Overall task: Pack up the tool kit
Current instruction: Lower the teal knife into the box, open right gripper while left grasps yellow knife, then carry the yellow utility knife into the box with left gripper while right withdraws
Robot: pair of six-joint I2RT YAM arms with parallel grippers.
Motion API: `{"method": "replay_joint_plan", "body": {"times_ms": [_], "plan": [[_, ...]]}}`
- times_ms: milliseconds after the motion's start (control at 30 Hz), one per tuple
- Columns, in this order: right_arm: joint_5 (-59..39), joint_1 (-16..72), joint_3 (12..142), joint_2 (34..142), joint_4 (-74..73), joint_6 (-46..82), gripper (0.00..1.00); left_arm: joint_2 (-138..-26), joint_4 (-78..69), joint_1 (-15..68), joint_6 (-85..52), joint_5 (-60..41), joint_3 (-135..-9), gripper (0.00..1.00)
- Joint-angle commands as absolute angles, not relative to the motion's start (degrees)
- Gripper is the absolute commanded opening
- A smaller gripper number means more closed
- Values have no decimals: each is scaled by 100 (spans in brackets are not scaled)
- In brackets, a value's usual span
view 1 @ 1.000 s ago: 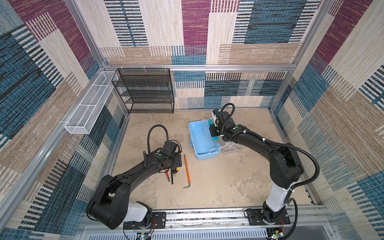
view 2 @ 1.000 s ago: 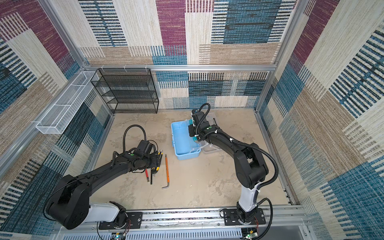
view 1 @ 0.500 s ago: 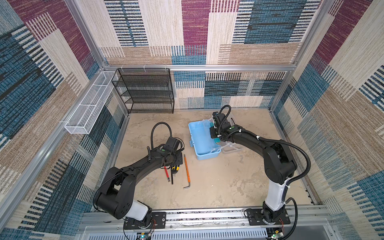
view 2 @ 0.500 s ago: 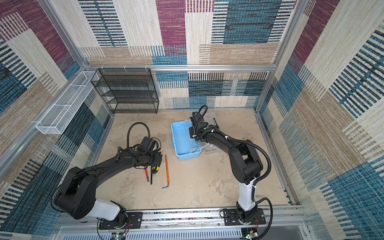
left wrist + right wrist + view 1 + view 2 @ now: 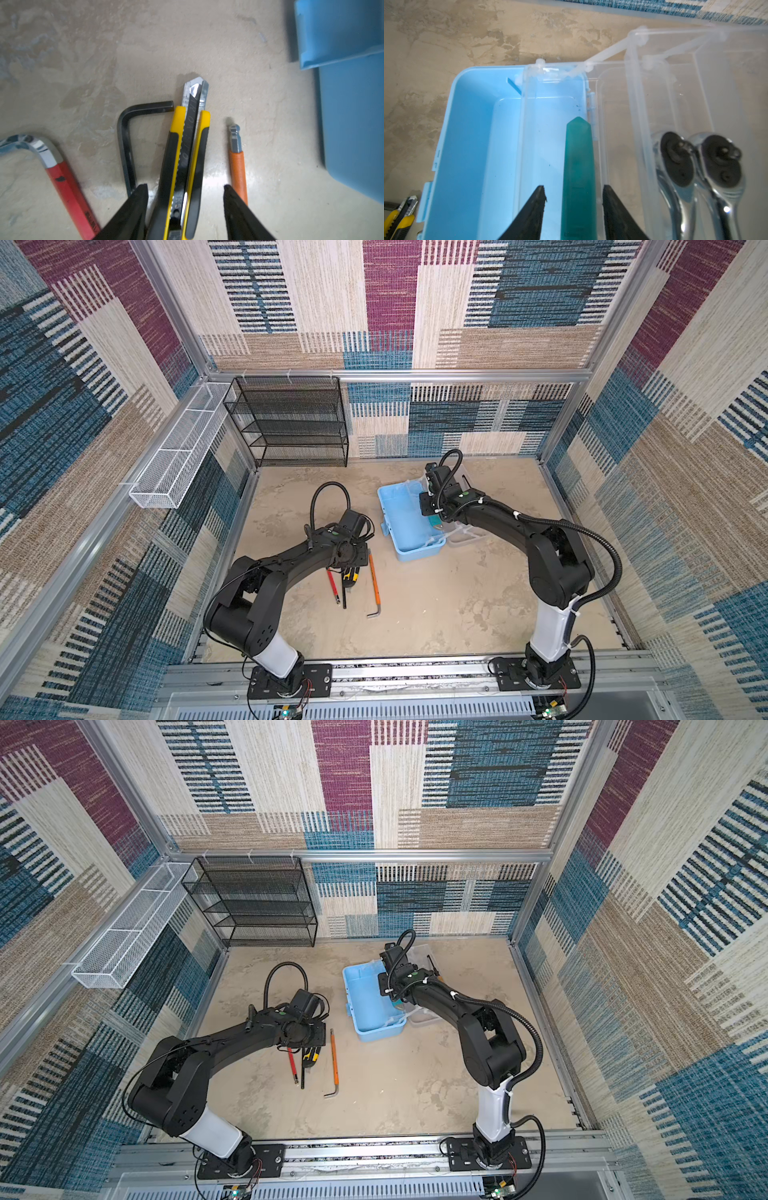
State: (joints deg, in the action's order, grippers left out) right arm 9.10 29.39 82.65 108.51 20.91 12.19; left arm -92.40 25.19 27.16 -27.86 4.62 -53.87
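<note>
The light-blue toolbox (image 5: 405, 526) (image 5: 370, 1002) stands open at mid-table, with clear trays (image 5: 695, 83) folded out beside it. Two chrome ratchets (image 5: 679, 166) lie in a far tray. A teal utility knife (image 5: 578, 166) lies in the clear tray over the box, between the parted fingers of my right gripper (image 5: 573, 187), with a gap on each side. My left gripper (image 5: 184, 186) is open and straddles a yellow-black utility knife (image 5: 187, 145) on the table. Its one finger (image 5: 137, 199) is close to the knife and the other stands clear. Red (image 5: 68, 187), black (image 5: 126, 145) and orange (image 5: 238, 172) hex keys lie alongside.
A black mesh shelf rack (image 5: 291, 423) stands at the back wall. A long white mesh basket (image 5: 178, 460) hangs on the left wall. The toolbox wall (image 5: 353, 124) rises close beside the left gripper. Patterned walls enclose the table.
My right gripper's jaws have parted, and the teal knife now lies free between them. My left gripper has narrowed around the yellow-black knife and shifted slightly over it.
</note>
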Motion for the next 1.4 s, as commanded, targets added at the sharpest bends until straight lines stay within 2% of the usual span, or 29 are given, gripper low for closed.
{"method": "replay_joint_plan", "body": {"times_ms": [0, 133, 333, 567, 700, 800, 967, 1367], "plan": [[715, 2929, 8349, 10742, 2041, 1357, 52, -9387, 2638, 2720, -2626, 638, -5484, 61], [555, 2935, 8367, 10599, 1974, 1414, 55, -9607, 2644, 2731, -2595, 620, -5589, 56], [488, 2937, 8298, 10272, 1861, 1476, 58, -9814, 2654, 2751, -2568, 659, -5651, 54], [543, 2935, 8023, 9785, 1706, 1497, 59, -9952, 2741, 2823, -2550, 733, -5704, 48], [596, 2927, 7791, 9486, 1605, 1457, 60, -9986, 2733, 2854, -2609, 683, -5696, 36], [632, 2934, 7614, 9299, 1559, 1442, 61, -10013, 2732, 2862, -2621, 655, -5679, 35], [718, 2876, 7348, 9037, 1490, 1415, 62, -9968, 2768, 2889, -2672, 586, -5631, 24], [457, 2443, 6389, 8095, 862, 1324, 65, -9197, 2756, 2901, -2949, 228, -5792, 10]]}}
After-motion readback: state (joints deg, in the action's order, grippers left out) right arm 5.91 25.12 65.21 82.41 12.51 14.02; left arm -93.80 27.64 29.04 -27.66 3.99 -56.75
